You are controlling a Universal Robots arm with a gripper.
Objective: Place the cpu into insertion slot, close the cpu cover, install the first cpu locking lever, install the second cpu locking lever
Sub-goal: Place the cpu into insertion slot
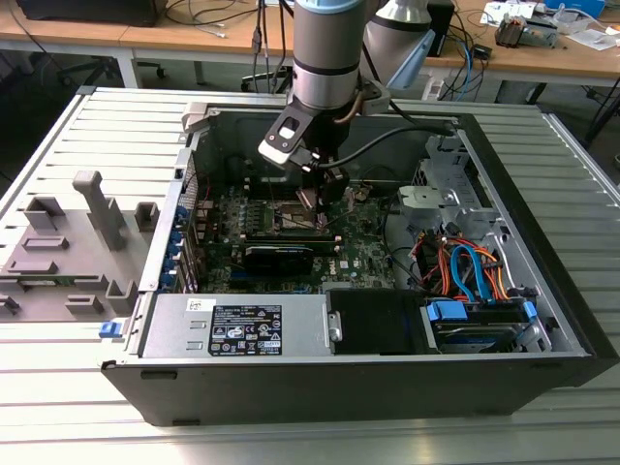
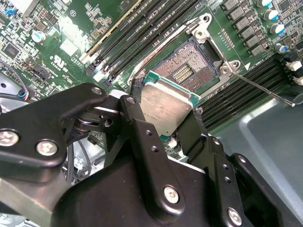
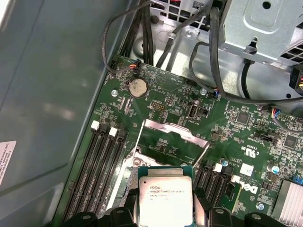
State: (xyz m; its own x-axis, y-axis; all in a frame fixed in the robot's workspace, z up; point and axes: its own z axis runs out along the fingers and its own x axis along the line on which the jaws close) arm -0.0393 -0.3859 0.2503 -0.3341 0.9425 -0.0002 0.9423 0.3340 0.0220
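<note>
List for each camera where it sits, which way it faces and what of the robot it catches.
Exterior view: off the arm, above the open computer case, looking down into it; shows the arm and gripper.
Second wrist view: on the arm, looking past the fingers at the cpu and bare insertion slot.
First wrist view: on the arm, looking down on the green board and raised cpu cover.
Both wrist views share the cpu, gripped.
</note>
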